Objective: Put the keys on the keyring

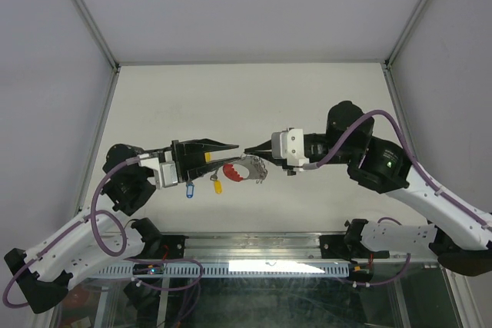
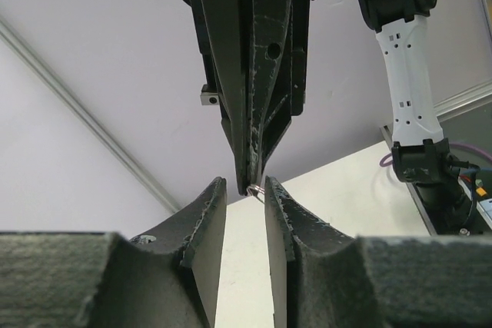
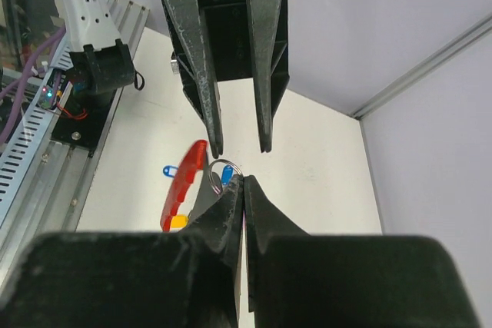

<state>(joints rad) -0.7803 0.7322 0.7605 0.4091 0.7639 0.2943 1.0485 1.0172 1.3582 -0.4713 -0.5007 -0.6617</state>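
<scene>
1. Top view: your right gripper is clenched, apparently on the keyring, tip to tip with the left gripper. Two keys sit on the table, well below the keyring.
2. Left wrist view: the left gripper is released and empty. Centre the keyring between its fingers before closing.
3. Right wrist view: hold steady and close slowly.

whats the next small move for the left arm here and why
Probably ease the left gripper forward until the small silver ring sits between its parted fingers, then close. The right gripper is shut and seems to pinch that ring at its tip, tip to tip with the left, right at the mouth of its gap.
</scene>
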